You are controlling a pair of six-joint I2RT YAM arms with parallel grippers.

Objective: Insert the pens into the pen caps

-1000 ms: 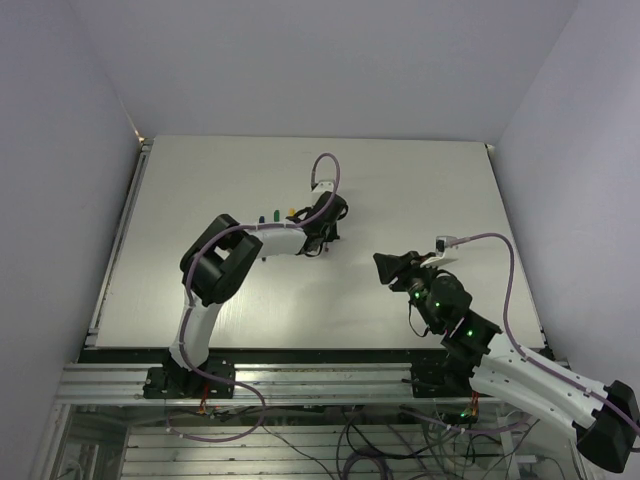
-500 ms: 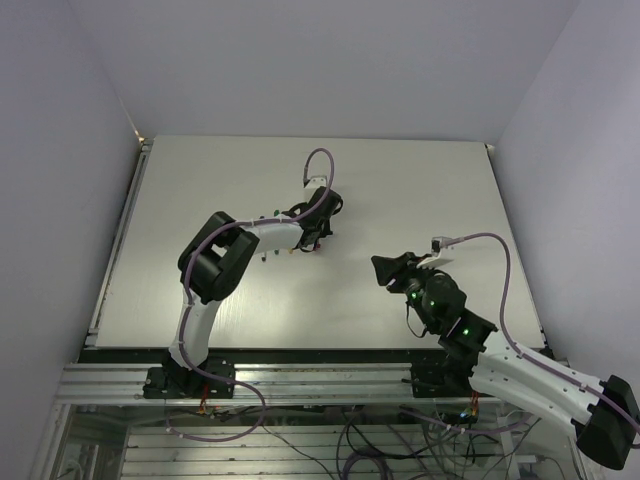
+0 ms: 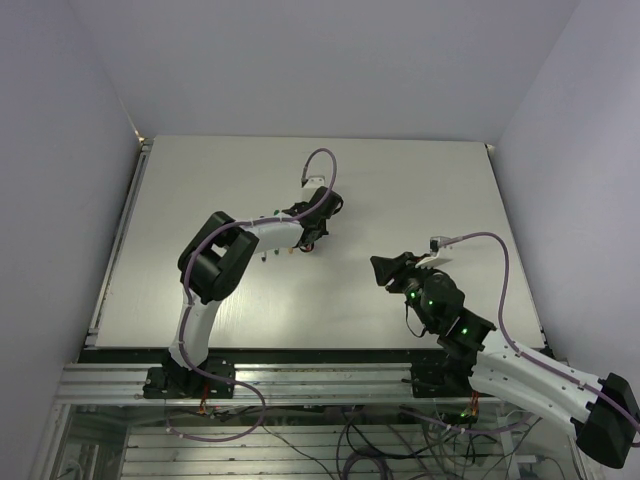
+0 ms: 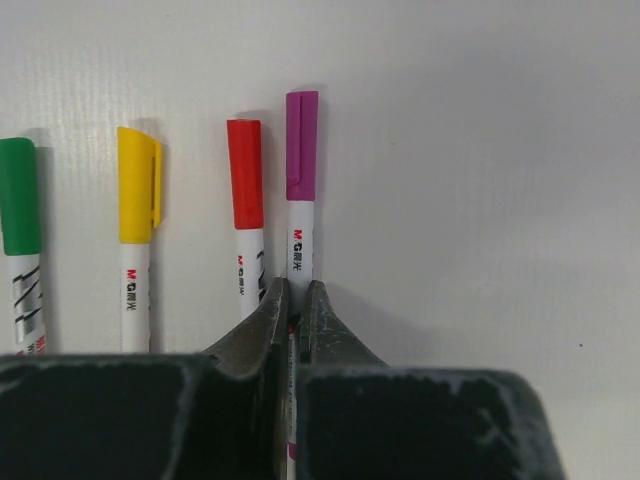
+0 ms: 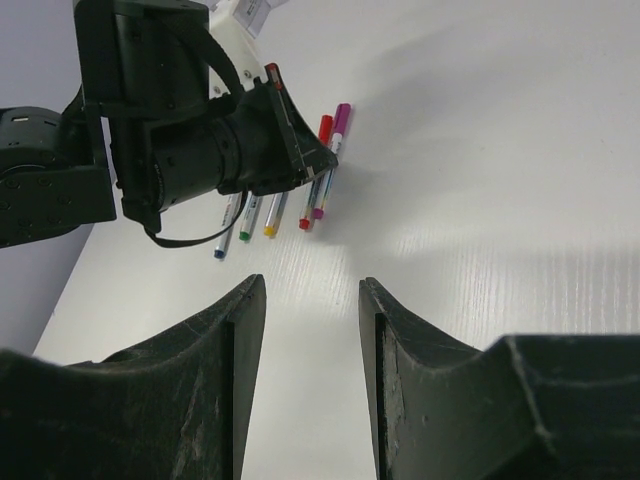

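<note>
White board with a fine ribbed grain makes up the table (image 4: 480, 150). Five slim pens lie on it side by side in a row, about midway between the left and right edges and a little nearer the far edge than the near one. Each barrel is smooth, round, whitish plastic with small printed lettering.

The left wrist camera shows four of them, each wearing a glossy, stubby cap: the green cap (image 4: 17, 195), the yellow cap (image 4: 137, 185), the red cap (image 4: 245, 173) and the magenta cap (image 4: 301, 145). The yellow and magenta caps show a flat pocket clip. The right wrist camera takes in all five by their coloured end plugs. The fifth is the blue pen (image 5: 219, 252), at the end of the row beyond the green one, and its cap is hidden behind the left arm.

The left gripper (image 4: 295, 297) has two matt, dark, wedge-shaped fingers with scuffed edges. It is clenched on the barrel of the magenta pen (image 4: 301, 245) just below its cap, with the red pen (image 4: 249, 262) just beside one finger. The right gripper (image 5: 311, 283) hangs over the table toward the right edge, well apart from the row. Its two dark, curved fingers are spread with nothing between them.
</note>
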